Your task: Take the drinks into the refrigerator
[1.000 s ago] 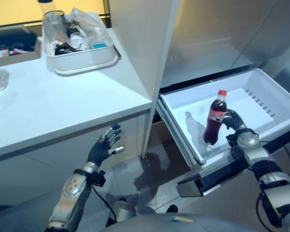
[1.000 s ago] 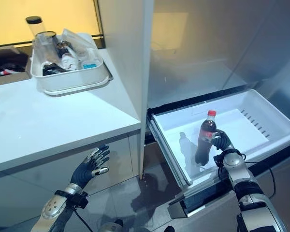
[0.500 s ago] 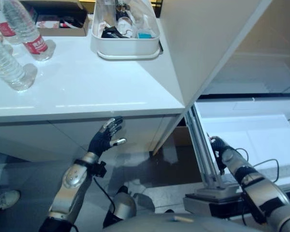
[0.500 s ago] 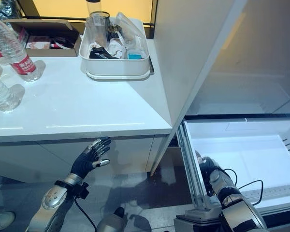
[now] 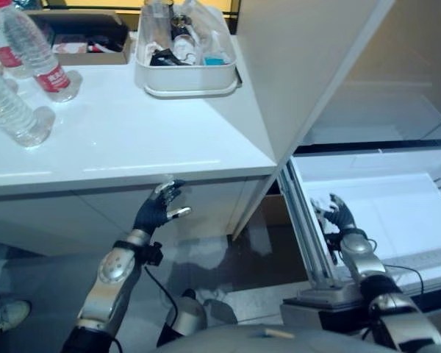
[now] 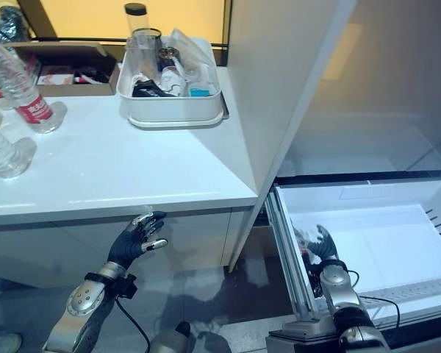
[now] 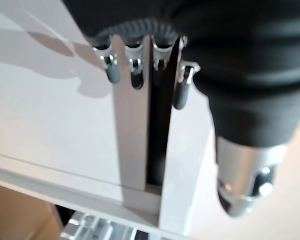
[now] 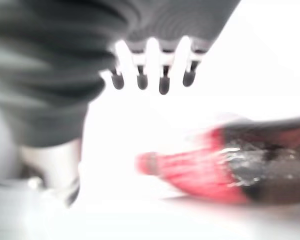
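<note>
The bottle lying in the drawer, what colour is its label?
Red, on a dark bottle; the right wrist view shows it best.

White counter [image 6: 117,169] with a white tub [image 6: 173,109], water bottles [image 6: 22,92] and a cardboard box [image 6: 62,66].

Tray [image 6: 143,114] and water bottles [image 6: 29,92] on counter [image 6: 117,169], open drawer [image 6: 426,294] at its right, cola bottle [image 8: 225,165] inside.

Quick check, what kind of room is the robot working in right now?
Most likely a kitchen or pantry corner. A white counter carries water bottles and a white tub of odds and ends, and beside it a refrigerator stands with its white drawer pulled out low.
</note>
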`<state>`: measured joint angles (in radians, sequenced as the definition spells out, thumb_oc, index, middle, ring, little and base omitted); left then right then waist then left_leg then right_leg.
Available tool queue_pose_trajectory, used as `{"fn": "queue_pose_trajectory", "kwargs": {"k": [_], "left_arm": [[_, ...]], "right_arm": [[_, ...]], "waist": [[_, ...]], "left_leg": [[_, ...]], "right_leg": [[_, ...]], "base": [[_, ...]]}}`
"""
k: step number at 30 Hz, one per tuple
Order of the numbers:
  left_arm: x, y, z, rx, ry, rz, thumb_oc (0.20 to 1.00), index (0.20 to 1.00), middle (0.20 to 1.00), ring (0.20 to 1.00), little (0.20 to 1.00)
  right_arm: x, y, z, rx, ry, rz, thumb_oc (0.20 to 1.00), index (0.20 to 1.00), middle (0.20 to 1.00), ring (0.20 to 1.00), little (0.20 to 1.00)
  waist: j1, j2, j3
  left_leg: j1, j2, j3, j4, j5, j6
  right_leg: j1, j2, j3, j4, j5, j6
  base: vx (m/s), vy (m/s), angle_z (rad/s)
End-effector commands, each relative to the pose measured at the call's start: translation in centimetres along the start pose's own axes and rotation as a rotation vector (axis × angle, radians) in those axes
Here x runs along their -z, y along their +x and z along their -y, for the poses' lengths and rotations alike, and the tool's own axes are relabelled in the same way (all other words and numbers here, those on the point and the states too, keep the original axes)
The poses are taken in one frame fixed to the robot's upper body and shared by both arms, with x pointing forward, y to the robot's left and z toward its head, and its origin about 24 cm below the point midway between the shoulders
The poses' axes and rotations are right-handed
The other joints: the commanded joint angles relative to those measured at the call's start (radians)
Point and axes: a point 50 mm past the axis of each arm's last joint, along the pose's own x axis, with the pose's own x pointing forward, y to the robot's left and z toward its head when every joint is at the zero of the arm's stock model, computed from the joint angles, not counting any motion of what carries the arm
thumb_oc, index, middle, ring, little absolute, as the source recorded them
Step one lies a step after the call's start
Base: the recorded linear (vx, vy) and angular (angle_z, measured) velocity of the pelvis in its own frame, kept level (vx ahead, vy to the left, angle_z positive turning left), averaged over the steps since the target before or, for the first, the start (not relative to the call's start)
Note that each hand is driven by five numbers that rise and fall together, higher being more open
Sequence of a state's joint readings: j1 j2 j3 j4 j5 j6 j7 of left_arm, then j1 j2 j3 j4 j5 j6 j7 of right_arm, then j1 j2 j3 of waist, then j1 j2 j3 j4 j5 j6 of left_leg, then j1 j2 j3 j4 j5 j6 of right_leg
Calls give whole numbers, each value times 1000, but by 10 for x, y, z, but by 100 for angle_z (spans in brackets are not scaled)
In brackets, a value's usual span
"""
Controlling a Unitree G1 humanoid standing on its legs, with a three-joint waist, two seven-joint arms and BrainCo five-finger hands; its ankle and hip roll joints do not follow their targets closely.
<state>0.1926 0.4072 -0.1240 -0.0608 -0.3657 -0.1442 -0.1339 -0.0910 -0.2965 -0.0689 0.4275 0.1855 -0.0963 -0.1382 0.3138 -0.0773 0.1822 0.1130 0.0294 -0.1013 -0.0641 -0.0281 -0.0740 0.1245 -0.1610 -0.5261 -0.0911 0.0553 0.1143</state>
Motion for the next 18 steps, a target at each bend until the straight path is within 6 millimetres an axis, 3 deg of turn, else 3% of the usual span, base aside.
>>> {"fn": "queue_pose_trajectory", "kwargs": {"k": [1, 7, 14, 15, 16, 18], "left_arm": [[-12, 3, -7, -67, 2, 85, 1000, 1000, 1000, 1000, 1000], [-4, 4, -3, -67, -37, 56, 1000, 1000, 1000, 1000, 1000], [-12, 18, 3, -8, -19, 84, 1000, 1000, 1000, 1000, 1000], [-12, 18, 3, -8, -19, 84, 1000, 1000, 1000, 1000, 1000], [-13, 21, 5, 7, -18, 88, 1000, 1000, 1000, 1000, 1000], [-12, 23, 9, 21, -28, 87, 1000, 1000, 1000, 1000, 1000]], "right_arm": [[5, -32, 16, 64, 161, 82, 1000, 1000, 1000, 1000, 1000], [-6, -46, 52, 227, 267, 168, 1000, 1000, 1000, 1000, 1000], [-33, -43, 104, 483, 239, 294, 1000, 1000, 1000, 1000, 1000], [-33, -43, 104, 483, 239, 295, 1000, 1000, 1000, 1000, 1000], [-32, -45, 122, 574, 214, 288, 1000, 1000, 1000, 1000, 1000], [-22, -48, 137, 657, 231, 247, 1000, 1000, 1000, 1000, 1000]], "waist": [[-64, -15, -8], [-118, -3, -12], [-174, 20, -15], [-173, 21, -15], [-188, 22, -17], [-197, 28, -18]], "left_leg": [[-27, -73, 41, -23, -9, 72], [-25, -62, 72, -23, -13, 69], [-26, -47, 115, -23, -21, 62], [-26, -47, 115, -23, -21, 62], [-25, -45, 121, -23, -24, 61], [-24, -43, 128, -23, -27, 59]], "right_leg": [[37, -24, 51, 100, -79, 3], [25, -11, 87, 87, -68, 1], [0, 12, 150, 73, -55, 6], [-1, 12, 151, 73, -55, 6], [-5, 16, 160, 73, -53, 8], [-7, 19, 167, 73, -51, 9]], "base": [[2, -35, -14], [-6, -28, -18], [3, -24, -25], [14, -9, -10], [8, -6, -16], [13, -11, -18]]}}
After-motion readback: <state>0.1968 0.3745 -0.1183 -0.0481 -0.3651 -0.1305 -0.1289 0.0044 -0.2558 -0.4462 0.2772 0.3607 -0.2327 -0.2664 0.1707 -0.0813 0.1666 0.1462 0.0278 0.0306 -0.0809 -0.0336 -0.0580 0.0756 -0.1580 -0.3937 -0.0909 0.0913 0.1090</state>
